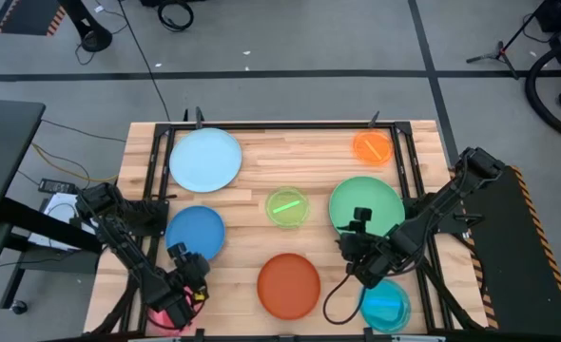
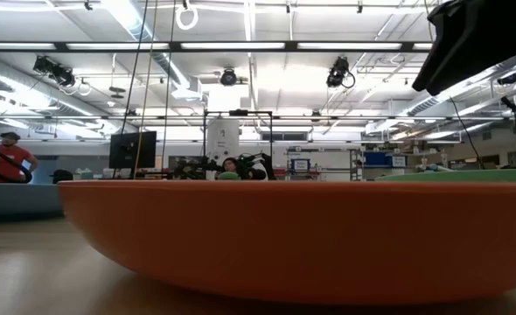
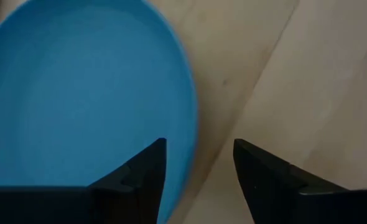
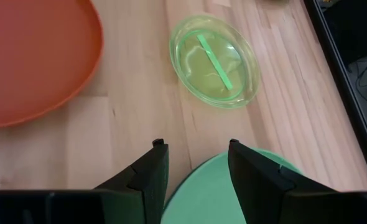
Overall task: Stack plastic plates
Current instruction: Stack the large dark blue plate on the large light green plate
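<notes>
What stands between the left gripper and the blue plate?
Nothing visible. The left gripper is right at the blue plate's edge, with the rim between its open jaws and only bare table beside it.

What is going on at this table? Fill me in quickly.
Two robot arms are working among plastic plates spread out on a wooden table; nothing looks stacked yet. The left gripper is open at the rim of the blue plate, near the table's front left. The right gripper is open at the edge of the green plate. The red-orange plate, light blue plate, lime plate, small orange plate and cyan plate lie apart, untouched.
</notes>
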You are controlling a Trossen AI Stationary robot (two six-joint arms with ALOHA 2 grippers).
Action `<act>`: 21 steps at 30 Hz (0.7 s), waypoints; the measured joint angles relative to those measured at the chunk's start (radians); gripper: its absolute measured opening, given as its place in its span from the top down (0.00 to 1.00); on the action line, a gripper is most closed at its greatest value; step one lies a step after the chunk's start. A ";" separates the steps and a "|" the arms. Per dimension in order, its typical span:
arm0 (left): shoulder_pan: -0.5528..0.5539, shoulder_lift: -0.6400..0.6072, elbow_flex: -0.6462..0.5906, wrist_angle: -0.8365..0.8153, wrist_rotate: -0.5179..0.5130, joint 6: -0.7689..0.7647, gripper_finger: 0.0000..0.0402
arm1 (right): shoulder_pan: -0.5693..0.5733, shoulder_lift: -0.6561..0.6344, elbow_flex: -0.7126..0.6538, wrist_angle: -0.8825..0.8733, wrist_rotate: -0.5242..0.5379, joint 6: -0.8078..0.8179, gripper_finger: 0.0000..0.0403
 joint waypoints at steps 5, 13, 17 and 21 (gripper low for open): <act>0.000 0.000 -0.051 0.055 0.007 0.004 0.56 | -0.020 0.000 0.000 0.004 -0.040 -0.029 0.57; 0.003 -0.001 -0.095 0.106 0.030 0.089 0.79 | -0.058 0.000 0.000 0.068 0.094 -0.197 0.57; 0.026 -0.001 -0.070 0.060 0.055 0.173 0.96 | -0.081 0.000 0.000 0.149 0.109 -0.404 0.57; 0.072 0.000 0.024 -0.041 0.103 0.304 0.96 | -0.102 0.000 0.000 0.303 0.042 -0.683 0.57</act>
